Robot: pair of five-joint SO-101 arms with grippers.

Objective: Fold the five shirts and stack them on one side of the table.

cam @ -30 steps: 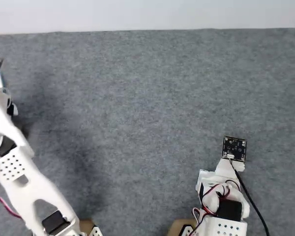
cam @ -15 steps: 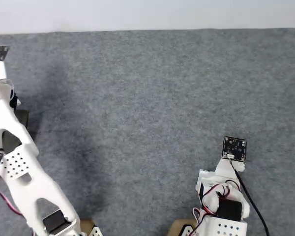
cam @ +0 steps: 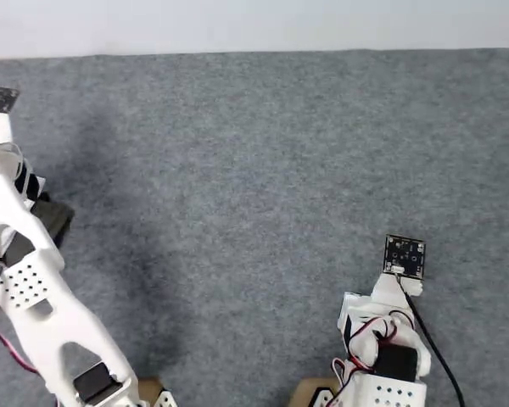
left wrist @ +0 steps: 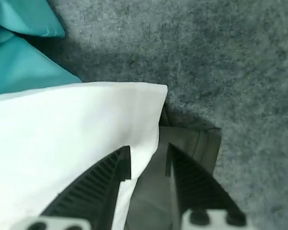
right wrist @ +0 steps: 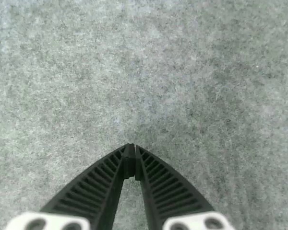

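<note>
Hanging with jaws apart at the edge of a white shirt (left wrist: 62, 129), which is piled with a dark shirt (left wrist: 194, 143) and a teal shirt (left wrist: 19, 57) at the mat's (cam: 263, 153) side, the left gripper (left wrist: 148, 151) seems mid-task, since only three shirts are seen and I cannot tell whether they are folded, while the right gripper (right wrist: 130, 148) sits pinched together over bare mat.

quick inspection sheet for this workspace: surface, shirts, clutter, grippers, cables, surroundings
surface: grey felt mat, flat, with a wide bare stretch between the arms.
job's things: teal shirt, white shirt and dark shirt lie together; the white one overlaps the dark one, and the teal lies beside the white.
clutter: nothing seen.
grippers: left gripper is open, jaws apart over the white shirt's edge and the dark shirt. right gripper is shut, tips touching, over bare mat.
cables: red and white wires and a black cable on the right arm; a red wire on the left arm.
surroundings: pale strip beyond the mat's far edge.
</note>
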